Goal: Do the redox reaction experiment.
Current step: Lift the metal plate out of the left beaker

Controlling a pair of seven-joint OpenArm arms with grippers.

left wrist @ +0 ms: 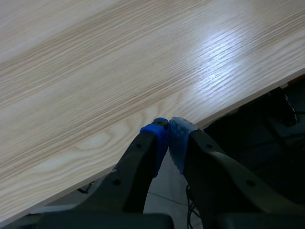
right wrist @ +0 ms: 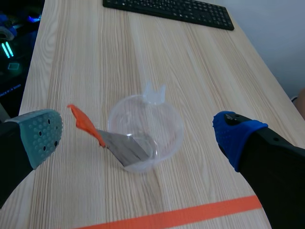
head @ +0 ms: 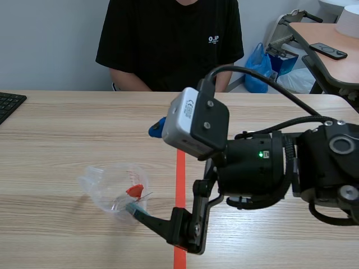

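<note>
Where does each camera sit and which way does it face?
Scene view: between the arms, facing across the wooden table toward a seated person; right arm shows.
Left wrist view: on the left arm, facing the table's edge; shut left gripper shows.
Right wrist view: on the right arm, facing a clear plastic spouted cup; open right gripper shows.
Shared: scene and right wrist views show the cup and black keyboard.

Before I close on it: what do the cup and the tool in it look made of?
The cup is likely clear plastic, glossy: the grain of the table shows through its thin wall. The tool has a flat grey blade with a dull sheen, probably metal; its orange handle looks like plastic.
</note>
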